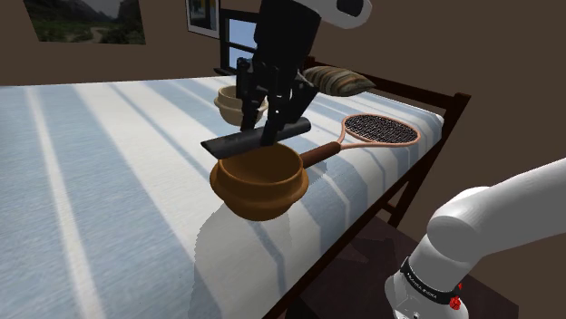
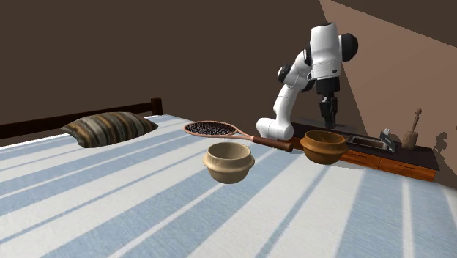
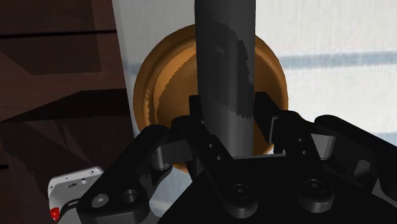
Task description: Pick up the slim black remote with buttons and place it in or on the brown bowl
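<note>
My black gripper [image 1: 270, 127] is shut on the slim black remote [image 1: 252, 139], which lies level between the fingers. In the wrist view the remote [image 3: 222, 70] runs straight out from the gripper [image 3: 232, 130] across the mouth of the brown bowl [image 3: 156, 89]. The brown bowl [image 1: 258, 183] stands on the striped bed near its edge, directly under the remote and a little below it. In the second exterior view the gripper [image 2: 329, 111] hangs just above the brown bowl [image 2: 323, 146].
A tan bowl [image 1: 234, 105] sits farther back on the bed [image 1: 109, 181]. A racket [image 1: 379, 130] lies beside the brown bowl, its handle reaching toward it. A striped pillow [image 1: 337, 80] rests at the headboard. The bed's edge drops off near the stand [image 1: 426, 290].
</note>
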